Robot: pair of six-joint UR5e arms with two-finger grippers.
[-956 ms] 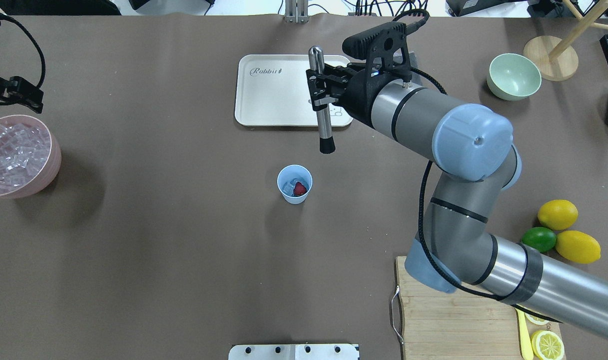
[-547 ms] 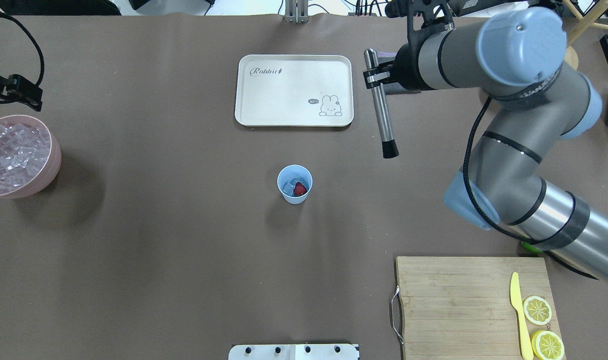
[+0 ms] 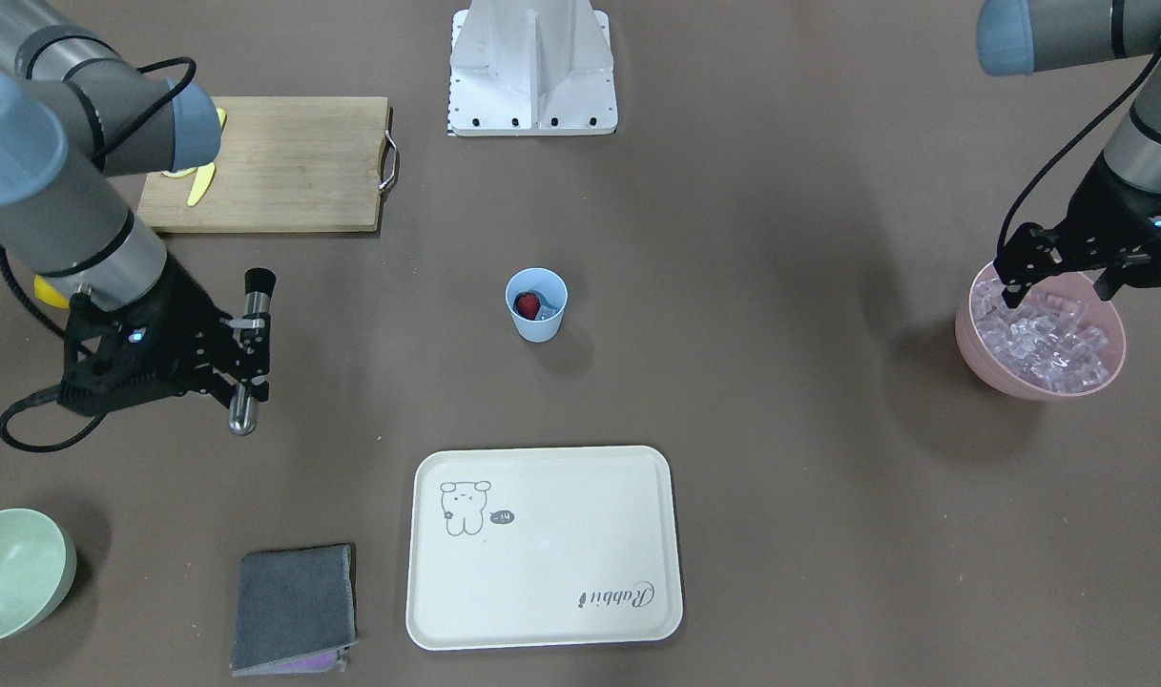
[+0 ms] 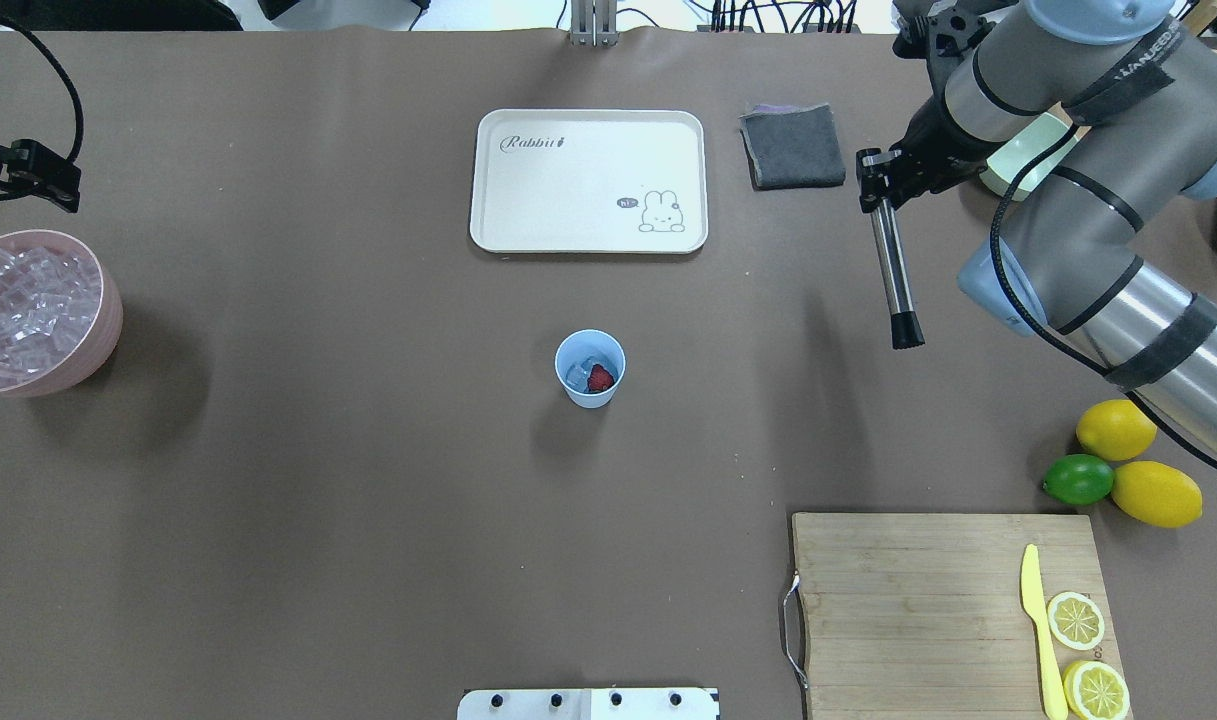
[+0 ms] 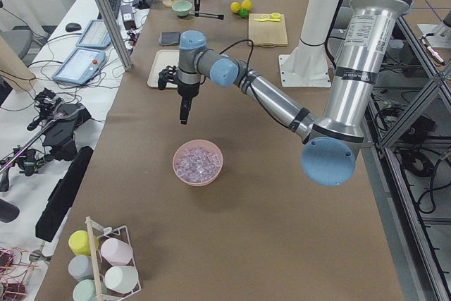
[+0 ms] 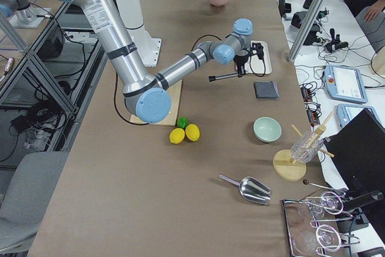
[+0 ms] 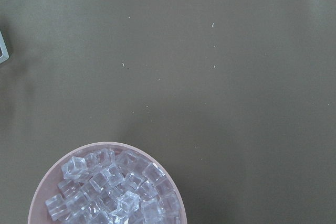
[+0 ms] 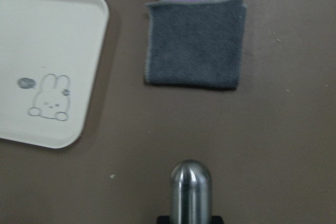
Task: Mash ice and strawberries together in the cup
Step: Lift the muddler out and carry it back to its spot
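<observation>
At the counter's right side, well apart from the mid-counter cup [image 4: 590,400] of ice [image 4: 577,372] and seemingly whole strawberry [image 4: 600,378], clamps the masher [image 4: 893,280] in the right end effector [image 4: 876,185], holds the left end effector [image 3: 1062,281] spread over the bowl [image 3: 1019,382], mashing apparently over.

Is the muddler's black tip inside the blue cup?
No, the muddler hangs well to the side of the cup, which holds only ice and a strawberry.

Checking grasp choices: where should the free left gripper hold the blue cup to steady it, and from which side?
Probably the outer wall of the cup, below the rim, coming in level from the robot's left. It stands upright, and its mouth, holding strawberry and ice, must stay free for the muddler.
</observation>
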